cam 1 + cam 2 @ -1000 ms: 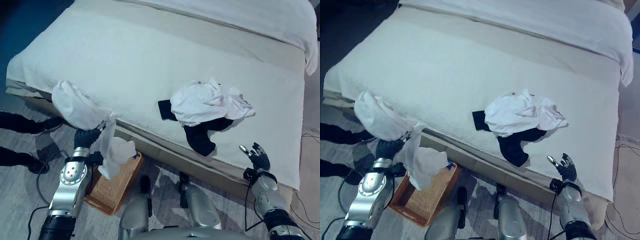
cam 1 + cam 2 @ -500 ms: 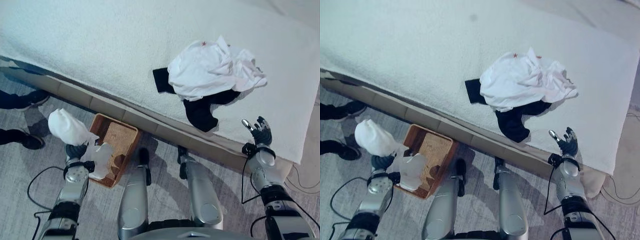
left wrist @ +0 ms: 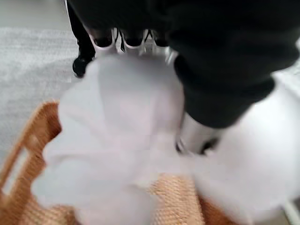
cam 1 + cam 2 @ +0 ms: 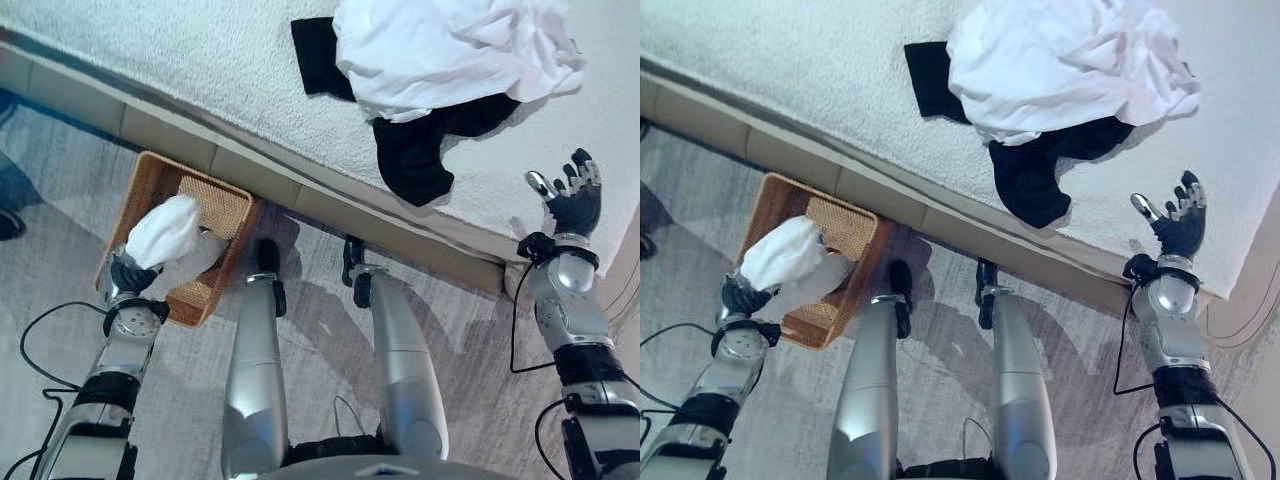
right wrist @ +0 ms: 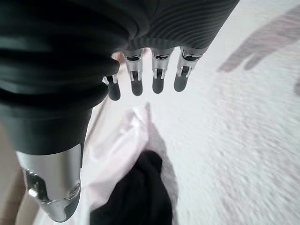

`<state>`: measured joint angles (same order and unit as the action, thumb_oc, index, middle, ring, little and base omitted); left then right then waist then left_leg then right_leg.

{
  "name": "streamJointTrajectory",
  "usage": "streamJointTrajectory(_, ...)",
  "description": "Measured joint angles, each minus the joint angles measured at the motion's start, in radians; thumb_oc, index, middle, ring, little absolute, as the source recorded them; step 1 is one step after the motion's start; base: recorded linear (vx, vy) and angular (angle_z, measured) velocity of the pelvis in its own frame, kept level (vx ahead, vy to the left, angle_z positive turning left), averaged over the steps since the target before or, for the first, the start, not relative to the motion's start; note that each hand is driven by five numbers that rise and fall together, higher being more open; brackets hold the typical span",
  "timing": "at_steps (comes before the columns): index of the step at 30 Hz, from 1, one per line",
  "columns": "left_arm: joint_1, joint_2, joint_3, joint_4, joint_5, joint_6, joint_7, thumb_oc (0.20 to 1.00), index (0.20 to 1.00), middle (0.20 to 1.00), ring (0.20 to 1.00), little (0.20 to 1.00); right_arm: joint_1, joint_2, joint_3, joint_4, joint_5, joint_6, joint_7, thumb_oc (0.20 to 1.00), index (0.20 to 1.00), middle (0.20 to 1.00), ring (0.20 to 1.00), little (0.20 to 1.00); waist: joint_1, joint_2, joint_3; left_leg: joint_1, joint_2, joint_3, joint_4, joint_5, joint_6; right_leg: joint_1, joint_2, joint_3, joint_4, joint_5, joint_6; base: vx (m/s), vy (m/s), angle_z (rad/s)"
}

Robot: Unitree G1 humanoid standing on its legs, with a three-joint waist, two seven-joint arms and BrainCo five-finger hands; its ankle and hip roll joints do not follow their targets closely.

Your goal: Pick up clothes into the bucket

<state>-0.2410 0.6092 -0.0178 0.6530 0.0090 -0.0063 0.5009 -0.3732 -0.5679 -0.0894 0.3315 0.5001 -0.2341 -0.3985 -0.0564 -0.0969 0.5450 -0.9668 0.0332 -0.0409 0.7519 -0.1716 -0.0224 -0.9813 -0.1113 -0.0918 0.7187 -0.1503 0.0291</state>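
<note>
Left hand (image 4: 128,277) over basket (image 4: 225,205), clutching white cloth (image 4: 165,232). Risk: cloth snagging fingers, spilling over rim. Right hand (image 4: 572,203) spread above bed (image 4: 200,60); pile (image 4: 440,60) waiting.

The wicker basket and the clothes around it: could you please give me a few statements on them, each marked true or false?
1. The left hand holds a white garment over the wicker basket. True.
2. The basket stands on the bed. False: it stands on the floor beside the bed.
3. A white garment lies partly on top of a black garment on the bed. True.
4. The right hand grips the black garment. False: its fingers are straight and hold nothing, apart from the clothes.
5. The basket is tipped over. False: it sits upright.
</note>
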Motion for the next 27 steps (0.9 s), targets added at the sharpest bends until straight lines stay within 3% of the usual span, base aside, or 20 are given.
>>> streamJointTrajectory(6,0.008,0.000,0.004,0.058,0.000,0.028,0.021,1.000,1.000,1.000,1.000,1.000,-0.075,-0.024,0.001,0.004,-0.074,0.002,-0.095,1.000,1.000,1.000,1.000,1.000,0.004,0.001,-0.001,-0.001,-0.002,0.001,-0.011,0.003,0.003,-0.005,0.001,0.001,-0.009,0.006,-0.004,0.00,0.005,-0.01)
streamJointTrajectory(8,0.008,-0.003,0.004,0.067,-0.001,0.041,0.027,1.000,1.000,1.000,1.000,1.000,-0.117,-0.063,0.001,0.006,-0.133,0.011,-0.140,1.000,1.000,1.000,1.000,1.000,0.014,0.003,-0.001,0.004,-0.003,0.008,-0.015,0.006,-0.003,-0.004,-0.003,0.003,-0.010,0.012,-0.012,0.00,0.000,0.00)
streamJointTrajectory(16,0.015,-0.009,0.006,0.049,-0.003,0.036,0.044,1.000,1.000,1.000,1.000,1.000,-0.301,-0.205,0.072,0.063,-0.279,0.067,-0.166,1.000,1.000,1.000,1.000,1.000,0.051,0.007,-0.001,0.048,-0.021,0.012,-0.048,0.008,-0.005,0.028,-0.022,0.002,-0.020,0.015,-0.015,0.00,-0.001,0.04)
streamJointTrajectory(19,0.029,-0.021,0.006,-0.037,-0.019,0.003,0.051,1.000,1.000,1.000,1.000,1.000,-0.413,-0.301,0.171,0.136,-0.347,0.105,-0.152,1.000,1.000,1.000,1.000,1.000,0.081,0.012,-0.003,0.066,-0.038,0.010,-0.093,0.029,-0.007,0.041,-0.039,-0.001,-0.029,0.015,-0.015,-0.01,-0.021,0.14)
streamJointTrajectory(21,0.048,-0.039,0.001,-0.105,-0.073,-0.036,0.048,1.000,1.000,1.000,1.000,1.000,-0.565,-0.363,0.330,0.252,-0.363,0.130,-0.128,1.000,1.000,1.000,1.000,1.000,0.089,0.016,-0.003,0.073,-0.046,0.008,-0.117,0.049,-0.014,0.046,-0.049,-0.008,-0.042,0.017,-0.012,-0.01,-0.043,0.18)
streamJointTrajectory(24,0.046,-0.081,-0.030,-0.153,-0.222,-0.115,-0.022,1.000,1.000,1.000,1.000,1.000,-0.697,-0.383,0.447,0.350,-0.371,0.148,-0.077,1.000,1.000,1.000,1.000,1.000,0.116,0.020,-0.004,0.090,-0.059,-0.003,-0.160,0.073,-0.019,0.055,-0.062,-0.017,-0.061,0.018,-0.011,-0.01,-0.039,0.19)
streamJointTrajectory(27,0.046,-0.108,-0.082,-0.153,-0.351,-0.151,-0.090,1.000,1.000,1.000,1.000,1.000,-0.799,-0.383,0.579,0.446,-0.371,0.161,-0.027,1.000,1.000,1.000,1.000,1.000,0.134,0.021,-0.004,0.099,-0.069,-0.017,-0.196,0.095,-0.025,0.063,-0.069,-0.030,-0.077,0.020,-0.012,0.00,-0.061,0.20)
